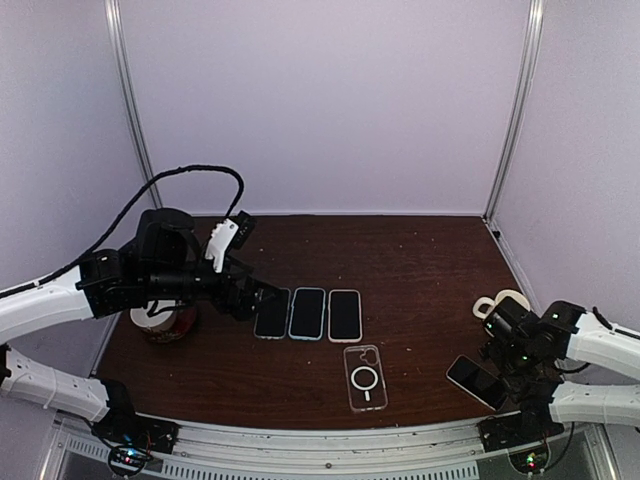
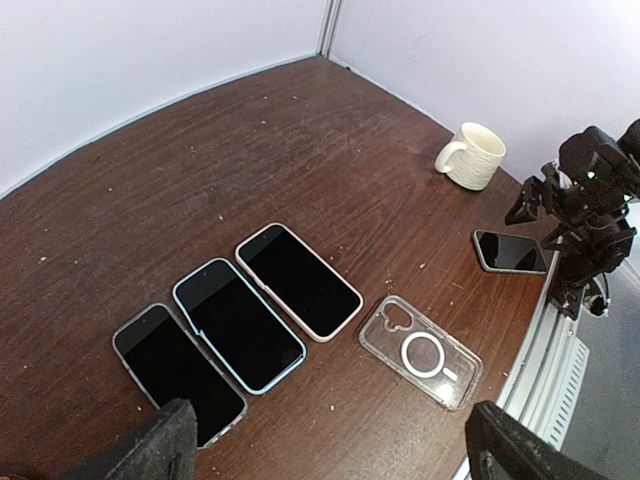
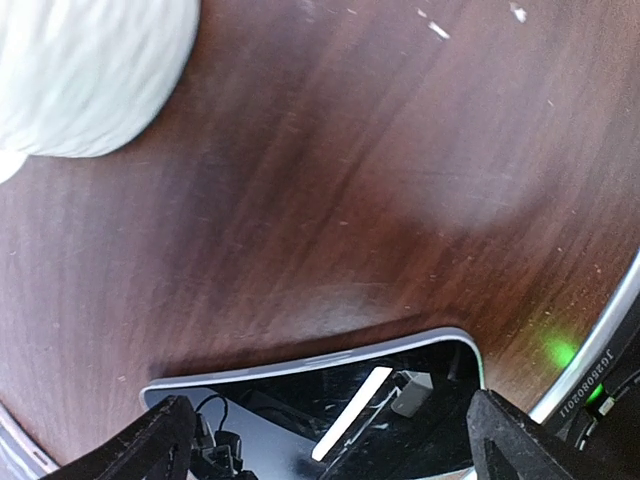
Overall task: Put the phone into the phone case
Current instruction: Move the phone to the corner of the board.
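The phone (image 1: 475, 381) lies flat, screen up, near the table's (image 1: 420, 260) front right corner. It is a slim slab with rounded corners, a glossy black screen and a pale metallic rim. In the right wrist view its glass mirrors the hardware above it. From the top camera its long axis runs on a slant, from far-left to near-right.

The right gripper (image 1: 502, 348) sits over the phone with its fingers (image 3: 150, 440) spread wide, one toward each end of the phone's length. Whether they touch it I cannot tell.

To the phone's left, apart from it, lies the phone case (image 1: 365, 377). It is clear, soft-looking plastic with a white ring and short bar in the middle and a camera cut-out at its far end. It lies open side up, long axis running near to far.

Just beyond the case is a row of three phones side by side, all dark screens up. The left one (image 2: 178, 368) has a greyish rim, the middle one (image 2: 238, 325) a light blue rim and the right one (image 2: 298, 279) a pale pink rim.

The left gripper (image 1: 262, 297) hangs at the row's left end, its fingers (image 2: 150, 450) wide apart and holding nothing.

A white ribbed mug (image 2: 472, 155) stands beyond the phone, near the right edge. A round white-and-red container (image 1: 165, 322) sits under the left arm. The tabletop is dark brown wood grain flecked with pale specks.
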